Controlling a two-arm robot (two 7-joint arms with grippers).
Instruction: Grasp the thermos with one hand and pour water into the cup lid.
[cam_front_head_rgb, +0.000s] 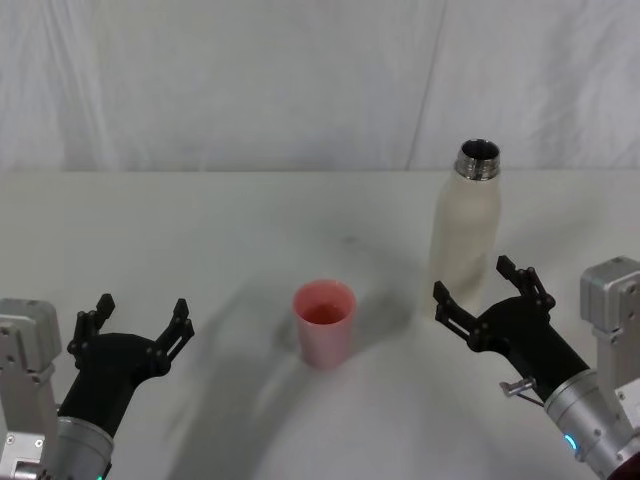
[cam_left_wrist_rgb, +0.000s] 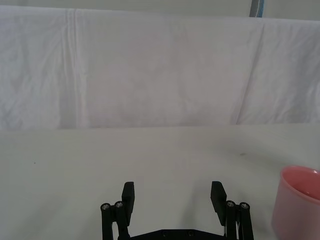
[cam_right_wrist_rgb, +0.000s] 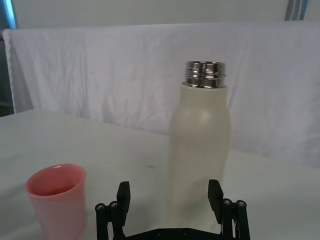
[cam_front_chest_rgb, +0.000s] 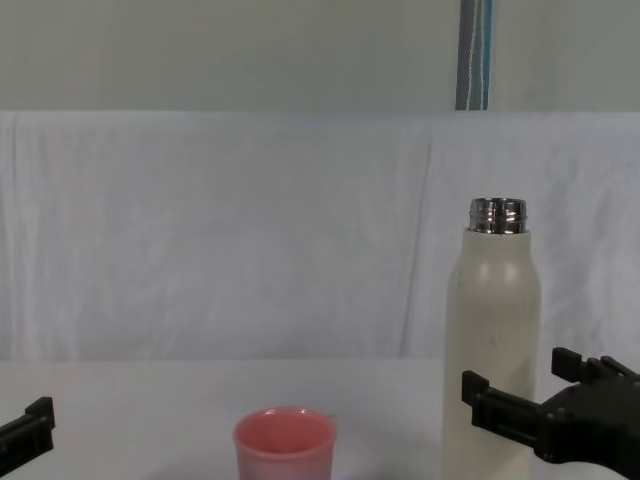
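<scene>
The thermos (cam_front_head_rgb: 466, 232) is a tall cream-white bottle with an uncapped steel neck, standing upright at the table's right; it also shows in the right wrist view (cam_right_wrist_rgb: 200, 150) and chest view (cam_front_chest_rgb: 493, 345). My right gripper (cam_front_head_rgb: 482, 284) is open just in front of it, its fingers apart at the bottle's lower body without touching; its gap frames the bottle base (cam_right_wrist_rgb: 170, 199). The pink cup lid (cam_front_head_rgb: 324, 322) stands upright at the table's middle (cam_front_chest_rgb: 285, 445), left of the thermos (cam_right_wrist_rgb: 57, 201). My left gripper (cam_front_head_rgb: 140, 317) is open, low at the left, apart from the cup (cam_left_wrist_rgb: 296, 204).
A white cloth hangs as a backdrop behind the table. Open tabletop lies between the cup lid and my left gripper, and behind both objects.
</scene>
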